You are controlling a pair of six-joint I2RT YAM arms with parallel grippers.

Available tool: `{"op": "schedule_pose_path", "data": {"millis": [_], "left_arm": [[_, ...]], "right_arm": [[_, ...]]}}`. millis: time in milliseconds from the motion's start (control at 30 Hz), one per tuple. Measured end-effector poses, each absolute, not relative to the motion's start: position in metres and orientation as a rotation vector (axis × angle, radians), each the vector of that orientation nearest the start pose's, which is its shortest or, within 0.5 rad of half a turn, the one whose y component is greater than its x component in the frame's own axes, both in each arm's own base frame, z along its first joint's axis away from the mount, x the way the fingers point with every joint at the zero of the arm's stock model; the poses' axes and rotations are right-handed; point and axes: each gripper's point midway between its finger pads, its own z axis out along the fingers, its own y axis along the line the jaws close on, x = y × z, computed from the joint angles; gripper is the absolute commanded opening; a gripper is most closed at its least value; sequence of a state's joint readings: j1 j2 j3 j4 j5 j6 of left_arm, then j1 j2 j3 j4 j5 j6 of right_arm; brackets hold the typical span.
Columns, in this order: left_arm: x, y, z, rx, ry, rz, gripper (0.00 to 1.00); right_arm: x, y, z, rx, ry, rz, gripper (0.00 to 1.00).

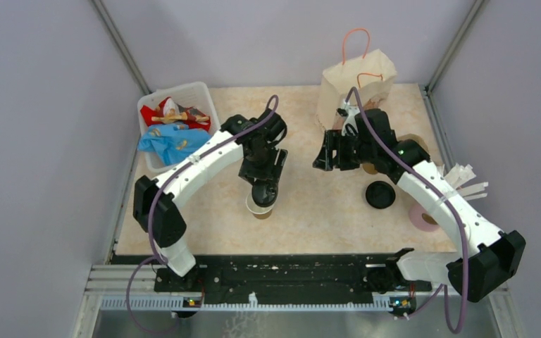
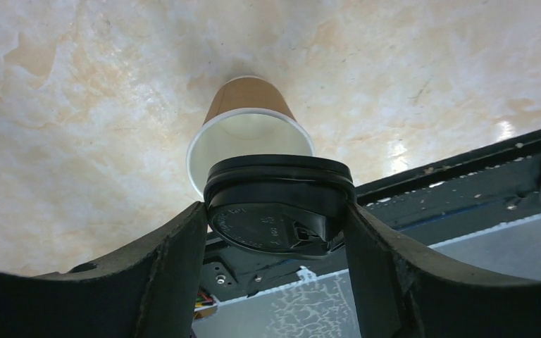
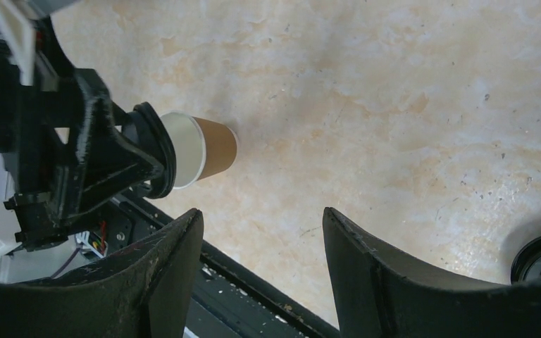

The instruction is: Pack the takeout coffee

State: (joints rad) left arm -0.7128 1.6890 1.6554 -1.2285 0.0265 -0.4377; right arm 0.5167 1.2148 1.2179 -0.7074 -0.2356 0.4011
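While a paper bag (image 1: 356, 79) is standing behind, left jaws are clenching a black lid (image 2: 278, 211) over the open brown cup (image 2: 249, 111); right jaws are hanging released.

Marbled beige table (image 1: 317, 211), with an open brown paper cup (image 1: 259, 210) standing near its front edge. A loose black lid (image 1: 380, 194) lies right of the cup, a pink roll (image 1: 420, 215) farther right. A white bin (image 1: 208, 105) stands behind the cup to the left, a paper bag (image 1: 356, 88) behind it to the right.
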Motion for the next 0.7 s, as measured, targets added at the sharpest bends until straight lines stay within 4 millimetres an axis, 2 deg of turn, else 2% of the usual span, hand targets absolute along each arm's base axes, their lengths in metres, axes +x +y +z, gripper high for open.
{"op": "schedule_pose_path", "data": {"millis": [133, 433, 700], "left_arm": [[0.239, -0.234, 0.164, 0.434, 2.897, -0.183, 0.74], [0.241, -0.226, 0.158, 0.448, 2.899, -0.109, 0.77], [0.232, -0.219, 0.143, 0.467, 2.945, -0.073, 0.76]], "right_arm": [[0.260, 0.213, 0.237, -0.275, 2.346, 0.733, 0.63], [0.260, 0.214, 0.237, -0.277, 2.345, 0.738, 0.63], [0.258, 0.214, 0.231, -0.279, 2.356, 0.747, 0.62]]}}
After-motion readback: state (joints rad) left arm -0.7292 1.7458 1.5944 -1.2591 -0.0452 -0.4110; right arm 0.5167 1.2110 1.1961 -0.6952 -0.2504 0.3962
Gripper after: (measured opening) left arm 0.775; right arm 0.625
